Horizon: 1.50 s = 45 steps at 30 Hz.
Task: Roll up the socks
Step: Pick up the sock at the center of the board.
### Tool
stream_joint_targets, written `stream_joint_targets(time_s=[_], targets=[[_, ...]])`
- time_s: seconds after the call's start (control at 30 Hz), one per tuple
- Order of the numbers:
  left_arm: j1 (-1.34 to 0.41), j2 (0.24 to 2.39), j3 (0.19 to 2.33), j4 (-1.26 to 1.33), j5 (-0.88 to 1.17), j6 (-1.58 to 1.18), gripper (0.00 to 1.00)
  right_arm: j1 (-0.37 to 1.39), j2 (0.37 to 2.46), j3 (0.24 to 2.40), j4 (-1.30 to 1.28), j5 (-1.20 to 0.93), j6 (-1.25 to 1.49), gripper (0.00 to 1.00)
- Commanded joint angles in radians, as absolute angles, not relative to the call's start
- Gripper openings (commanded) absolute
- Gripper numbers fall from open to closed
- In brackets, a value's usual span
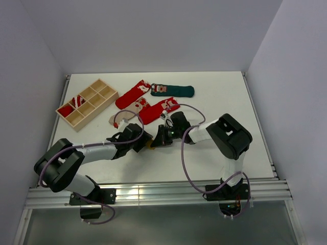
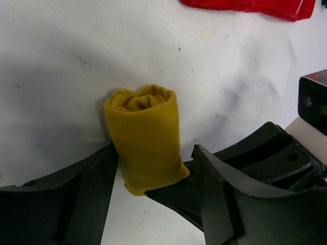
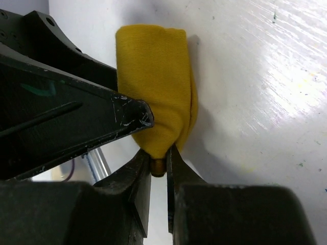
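Evidently the right gripper [image 3: 158, 158] is clenching its jaws on the near tip of the mustard sock [image 3: 156, 76], probably pinning the loose end so the roll is not springing open. The left gripper [image 2: 153, 153] is straddling that roll with jaws released, one touching its side, seemingly steadying it on the worktop [image 1: 219, 97]. Beyond both pairs of jaws, red socks [image 1: 132, 94] and a dark green sock [image 1: 173, 91] are lying flat, waiting, and further left a wooden tray [image 1: 97, 113] is holding what look like finished ones.
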<state>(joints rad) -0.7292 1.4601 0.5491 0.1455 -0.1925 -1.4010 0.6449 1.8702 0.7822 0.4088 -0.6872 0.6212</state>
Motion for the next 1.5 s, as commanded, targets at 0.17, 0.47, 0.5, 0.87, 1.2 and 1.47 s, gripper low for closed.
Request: stream_joint_targets(time_s=[0.17,0.47,0.5,0.87,1.2,1.47], targets=[[-0.738,1.517,0.601,-0.04,-0.244,-1.405,0.62,0.618,1.971,0.755,0.362,-0.724,0.754,0.0],[-0.739,1.552,0.655,-0.164,-0.259,-1.362,0.59,0.598,2.034,0.733,0.448,-0.769,0.865,0.0],[-0.739,1.566,0.664,-0.17,-0.259,-1.361,0.58,0.598,2.045,0.733,0.451,-0.77,0.871,0.0],[-0.741,1.68,0.729,-0.235,-0.215,-1.322,0.09,0.586,1.979,0.712,0.453,-0.72,0.858,0.17],[-0.736,1.684,0.807,-0.328,-0.254,-1.266,0.0,0.568,1.665,0.732,0.086,-0.511,0.649,0.6],[-0.706,1.574,0.949,-0.463,-0.409,-1.088,0.0,0.5,1.347,0.712,-0.09,-0.368,0.528,0.64]])
